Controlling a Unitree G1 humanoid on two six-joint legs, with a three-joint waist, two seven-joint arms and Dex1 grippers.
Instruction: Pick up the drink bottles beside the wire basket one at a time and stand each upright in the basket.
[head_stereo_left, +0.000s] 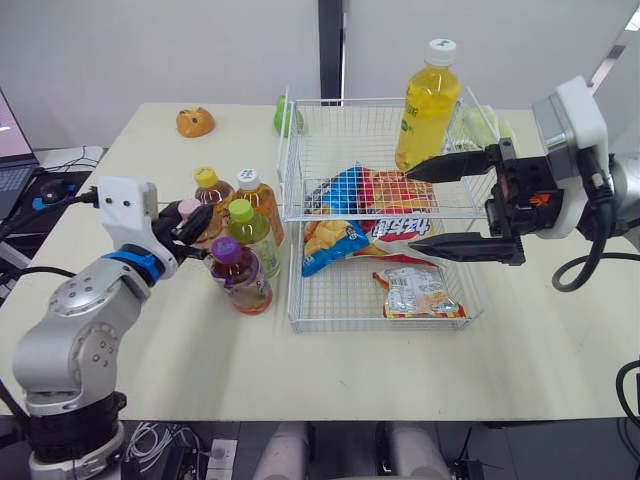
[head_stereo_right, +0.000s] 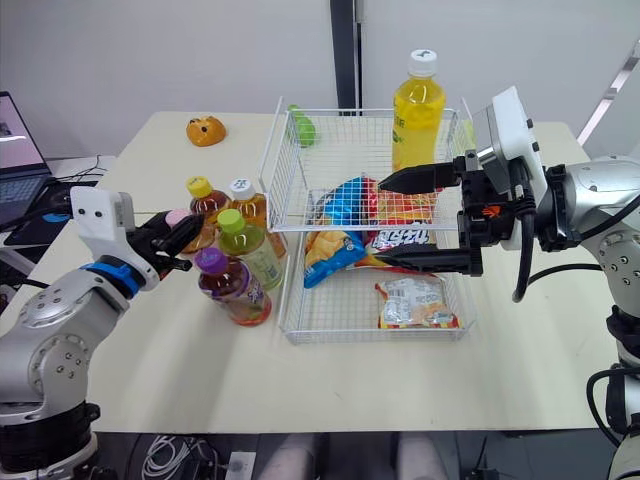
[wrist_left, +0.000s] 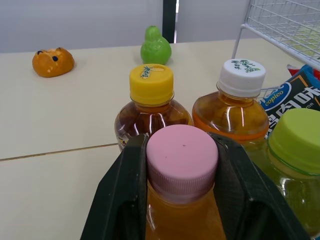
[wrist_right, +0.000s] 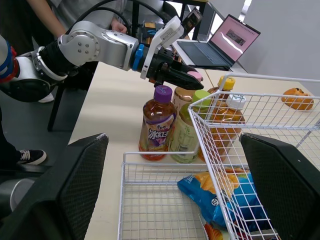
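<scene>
Several drink bottles stand in a cluster left of the white wire basket (head_stereo_left: 340, 102): pink-capped (wrist_left: 182, 160), yellow-capped (head_stereo_left: 208, 186), white-capped (head_stereo_left: 252, 190), green-capped (head_stereo_left: 247, 228) and purple-capped (head_stereo_left: 236, 272). My left gripper (head_stereo_left: 203, 226) is shut on the neck of the pink-capped bottle, one finger on each side just under the cap. A tall bottle of yellow drink (head_stereo_left: 428, 105) stands upright in the basket's far right corner. My right gripper (head_stereo_left: 410, 208) hovers wide open over the basket's right half, holding nothing.
Snack bags (head_stereo_left: 370, 215) and a small packet (head_stereo_left: 415, 292) lie in the basket. An orange toy (head_stereo_left: 195, 122) and a green toy (head_stereo_left: 283, 117) sit at the table's far side. A laptop (head_stereo_right: 15, 140) is off to the left, with a person (wrist_right: 75, 10) beyond.
</scene>
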